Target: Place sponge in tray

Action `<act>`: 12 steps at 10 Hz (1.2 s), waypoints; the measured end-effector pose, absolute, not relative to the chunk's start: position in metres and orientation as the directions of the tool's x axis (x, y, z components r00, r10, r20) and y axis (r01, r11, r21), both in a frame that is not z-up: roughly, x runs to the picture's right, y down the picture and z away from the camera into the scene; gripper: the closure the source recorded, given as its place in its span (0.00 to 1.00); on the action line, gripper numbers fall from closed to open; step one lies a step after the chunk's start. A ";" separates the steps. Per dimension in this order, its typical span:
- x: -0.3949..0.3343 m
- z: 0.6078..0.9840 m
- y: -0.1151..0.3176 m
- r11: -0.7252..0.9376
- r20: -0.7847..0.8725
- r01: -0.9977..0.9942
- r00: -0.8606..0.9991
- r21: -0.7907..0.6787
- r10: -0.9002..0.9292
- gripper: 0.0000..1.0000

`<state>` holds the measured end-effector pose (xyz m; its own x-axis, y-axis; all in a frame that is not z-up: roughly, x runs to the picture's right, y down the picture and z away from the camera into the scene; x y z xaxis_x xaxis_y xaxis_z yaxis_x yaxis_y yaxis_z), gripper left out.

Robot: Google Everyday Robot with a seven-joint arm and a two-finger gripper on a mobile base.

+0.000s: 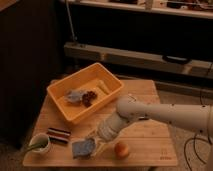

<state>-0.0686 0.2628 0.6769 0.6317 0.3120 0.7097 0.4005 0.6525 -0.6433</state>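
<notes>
A blue-grey sponge [83, 148] lies on the wooden table [145, 142] near its front edge. The orange tray [112, 92] stands at the table's back left, holding a crumpled wrapper [74, 96], a dark brown item [89, 97] and a pale item [102, 86]. My white arm [165, 115] reaches in from the right. My gripper [96, 142] is low over the table, just right of the sponge and at its edge.
A white cup with green contents [39, 144] stands at the front left. A dark striped bar [59, 135] lies beside it. An orange fruit [121, 149] sits right of the gripper. Dark shelving stands behind the table.
</notes>
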 end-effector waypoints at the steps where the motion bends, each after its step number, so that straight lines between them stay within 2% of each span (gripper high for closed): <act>1: -0.069 0.677 0.264 0.650 0.713 0.406 0.628 -0.642 0.312 0.69; 3: -0.065 0.671 0.258 0.657 0.727 0.406 0.602 -0.635 0.330 0.92; 4: -0.060 0.664 0.251 0.665 0.732 0.399 0.590 -0.631 0.341 0.98; 6: -0.042 0.645 0.224 0.691 0.736 0.363 0.570 -0.625 0.366 1.00; 9: -0.016 0.627 0.160 0.729 0.713 0.280 0.584 -0.625 0.388 1.00; 12: -0.025 0.636 0.100 0.740 0.693 0.237 0.602 -0.629 0.397 1.00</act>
